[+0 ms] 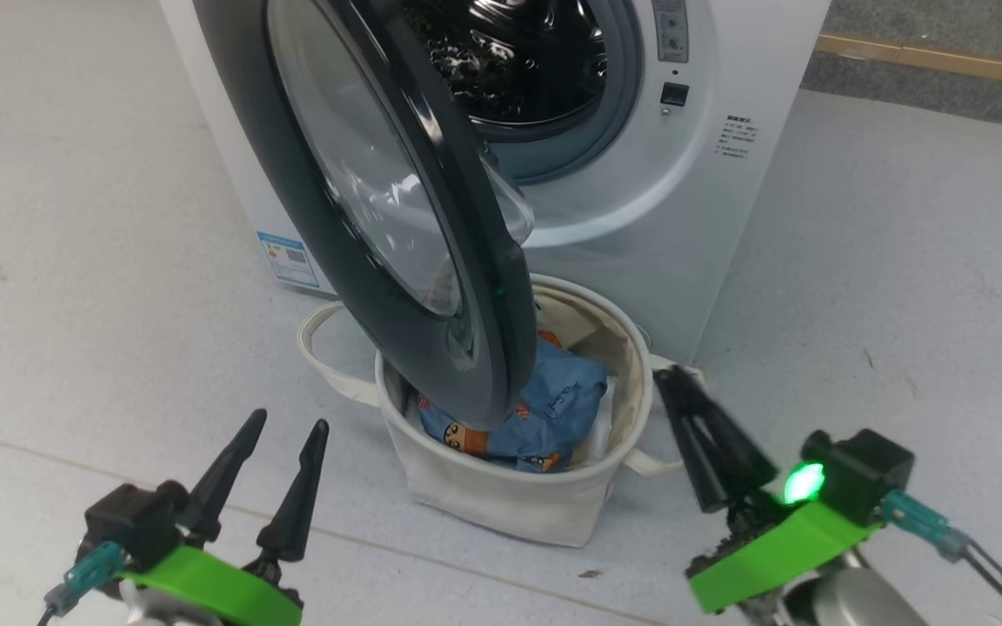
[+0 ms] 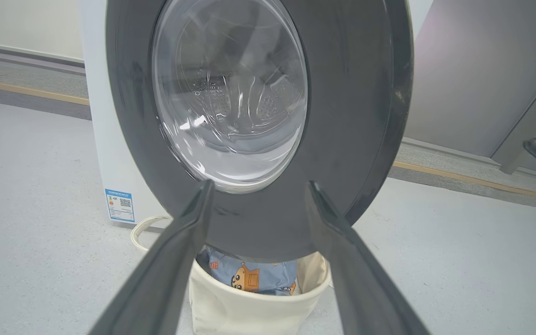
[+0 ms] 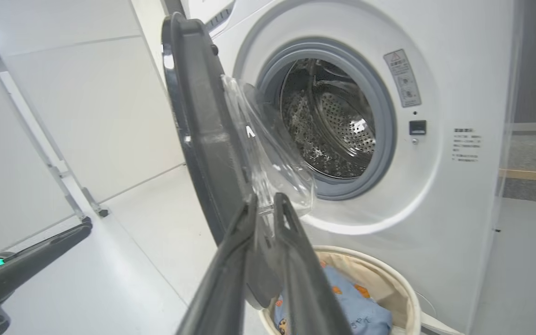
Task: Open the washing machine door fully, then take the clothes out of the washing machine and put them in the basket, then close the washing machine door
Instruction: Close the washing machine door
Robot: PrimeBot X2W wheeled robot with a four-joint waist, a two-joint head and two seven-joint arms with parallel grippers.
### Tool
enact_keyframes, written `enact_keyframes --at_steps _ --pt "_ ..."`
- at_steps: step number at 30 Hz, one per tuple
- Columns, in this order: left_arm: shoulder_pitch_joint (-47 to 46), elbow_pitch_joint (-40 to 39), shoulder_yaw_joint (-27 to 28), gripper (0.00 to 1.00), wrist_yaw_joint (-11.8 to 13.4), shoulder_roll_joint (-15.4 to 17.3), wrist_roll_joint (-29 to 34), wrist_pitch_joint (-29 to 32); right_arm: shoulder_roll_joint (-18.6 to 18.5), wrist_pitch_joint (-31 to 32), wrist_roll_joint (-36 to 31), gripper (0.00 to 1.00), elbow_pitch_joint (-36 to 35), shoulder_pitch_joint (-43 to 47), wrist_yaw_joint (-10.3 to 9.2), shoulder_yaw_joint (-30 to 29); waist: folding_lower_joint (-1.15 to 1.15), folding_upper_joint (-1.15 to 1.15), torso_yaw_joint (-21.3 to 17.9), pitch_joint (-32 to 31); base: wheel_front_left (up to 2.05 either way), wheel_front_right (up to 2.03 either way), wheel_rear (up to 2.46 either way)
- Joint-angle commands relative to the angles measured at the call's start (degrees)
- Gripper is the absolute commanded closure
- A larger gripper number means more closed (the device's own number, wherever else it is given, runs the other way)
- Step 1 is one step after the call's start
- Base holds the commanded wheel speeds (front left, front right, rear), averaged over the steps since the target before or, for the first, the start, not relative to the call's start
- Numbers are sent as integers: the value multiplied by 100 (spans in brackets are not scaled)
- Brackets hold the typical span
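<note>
Door stands part open, swung out from the washer, its lower rim hanging over the basket. Basket sits on the floor right in front of the washer. Clothes lie inside the basket, partly hidden under the door rim. The steel drum is visible through the opening.

Left gripper is low at the left, fingers spread wide apart, holding nothing. It points at the door's outer face, tips short of the rim, no contact. Basket and clothes are ahead of it and lower, between the finger lines in the left wrist view.

Right gripper is at the basket's right side, tips well above the right loop handle, not touching it. Its fingers are drawn near each other with a narrow gap left and nothing in it. Clothes sit below its tips, inside the basket, apart from them.
</note>
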Motion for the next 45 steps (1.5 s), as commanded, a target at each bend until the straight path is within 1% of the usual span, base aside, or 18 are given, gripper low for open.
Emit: enact_keyframes --at_steps 1,2,5,8,13,17,20,22,23,25,26,28,33,38,41,42,45 --pt "-326 -146 180 0 -11 48 -32 -72 -25 7 106 100 -380 -291 43 376 0 0 47 42 0 0 0" --pt "-326 -146 180 0 -11 48 -32 -72 -25 7 106 100 -380 -291 43 376 0 0 47 42 0 0 0" --pt "-337 -116 71 0 -13 -49 -44 -83 -39 8 355 100 -478 -527 43 879 0 0 139 89 0 0 0" --pt "-375 -63 -43 0 -16 -150 -46 -106 -34 70 513 100 -220 -828 43 1190 0 0 282 110 0 0 0" --pt "-470 25 -244 0 -22 -320 -62 -153 84 89 861 100 572 -1455 43 1556 0 0 595 153 0 0 0" --pt "-518 133 -357 0 -27 -384 -91 -186 212 33 1008 100 1313 -1934 43 1829 0 0 811 172 0 0 0" --pt "-556 207 -406 0 -29 -417 -129 -212 298 -65 1066 100 1828 -2237 43 1953 0 0 950 198 0 0 0" --pt "-578 237 -435 0 -31 -430 -145 -231 341 -124 1019 100 2199 -2406 43 1916 0 0 1019 215 0 0 0" --pt "-586 247 -451 0 -31 -435 -151 -239 368 -154 966 100 2384 -2480 43 1836 0 0 1048 221 0 0 0" --pt "-585 266 -487 0 -32 -446 -164 -253 427 -202 741 100 2842 -2582 43 1459 0 0 1094 228 0 0 0" --pt "-562 285 -518 0 -33 -454 -184 -263 531 -228 419 100 3258 -2659 43 976 0 0 1109 236 0 0 0" --pt "-542 295 -537 0 -34 -458 -208 -271 636 -246 118 100 3512 -2716 43 561 0 0 1105 276 0 0 0" --pt "-587 293 -512 0 -34 -482 -272 -299 757 -301 -366 100 3690 -2908 43 -255 0 0 1072 429 0 0 0" --pt "-704 257 -514 0 -35 -498 -281 -319 776 -329 -723 100 3890 -3241 43 -769 0 0 1096 667 0 0 0" --pt "-762 229 -535 0 -35 -529 -287 -332 777 -334 -947 100 4084 -3501 43 -1283 0 0 1137 835 0 0 0" --pt "-762 229 -535 0 -35 -529 -287 -332 777 -334 -947 100 4084 -3501 43 -1283 0 0 1137 835 0 0 0" --pt "-823 221 -558 0 -36 -561 -296 -347 778 -338 -1206 100 4109 -3764 43 -1896 0 0 1182 1008 0 0 0"
